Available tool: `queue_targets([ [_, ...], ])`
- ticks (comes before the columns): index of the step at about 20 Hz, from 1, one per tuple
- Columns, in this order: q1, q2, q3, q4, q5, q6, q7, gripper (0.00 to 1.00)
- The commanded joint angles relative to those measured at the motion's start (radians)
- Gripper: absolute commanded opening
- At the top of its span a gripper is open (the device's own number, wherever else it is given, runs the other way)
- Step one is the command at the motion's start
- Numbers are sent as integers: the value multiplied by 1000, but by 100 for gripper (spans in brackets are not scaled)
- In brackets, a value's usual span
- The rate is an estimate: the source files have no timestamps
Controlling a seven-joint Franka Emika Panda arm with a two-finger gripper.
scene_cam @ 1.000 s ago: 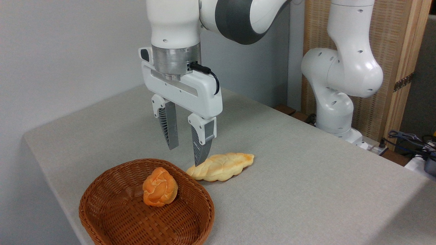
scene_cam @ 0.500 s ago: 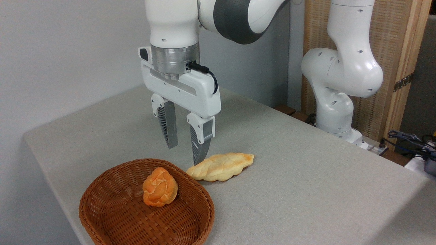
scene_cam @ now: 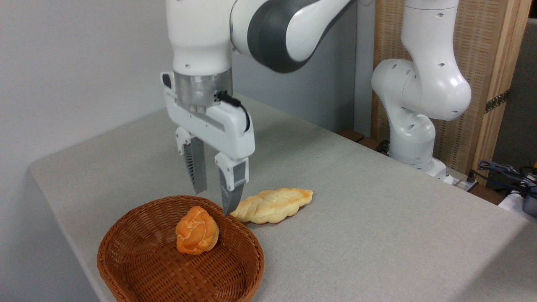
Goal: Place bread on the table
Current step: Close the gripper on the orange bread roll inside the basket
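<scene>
Nearest the camera, a brown wicker basket [scene_cam: 168, 268] sits at the table's [scene_cam: 377, 235] front-left edge, and the bread [scene_cam: 197, 230], a small orange-golden bun, lies inside it toward the back right of its floor. Just beyond, above the basket's far rim, the gripper [scene_cam: 215, 201] hangs pointing down with its two fingers apart and nothing between them, its tips above the bun and clear of it. A pale braided loaf [scene_cam: 272, 205] rests on the cloth just beside the basket's far right rim, and the arm's white base [scene_cam: 413, 138] stands at the table's far edge.
</scene>
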Motion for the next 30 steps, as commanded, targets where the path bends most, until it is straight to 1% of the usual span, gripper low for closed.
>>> queue_targets([
  [1, -4, 50, 1, 5, -34, 86, 16, 100],
  [6, -7, 115, -32, 7, -35, 139, 15, 100],
  [14, -8, 158, -47, 7, -29, 159, 15, 100],
  [15, -7, 158, -55, 7, -27, 159, 15, 98],
  [16, -7, 159, -55, 7, -26, 160, 18, 82],
  [17, -8, 159, -56, 7, -23, 159, 19, 56],
  [18, -7, 159, -58, 7, -23, 159, 22, 39],
  [19, -7, 159, -58, 7, -24, 159, 24, 34],
  [25, -7, 159, -58, 7, -23, 159, 25, 36],
  [26, -7, 159, -58, 7, -23, 159, 25, 37],
  [27, -8, 159, -58, 7, -23, 159, 24, 41],
  [30, -7, 152, -58, 8, -24, 159, 24, 41],
])
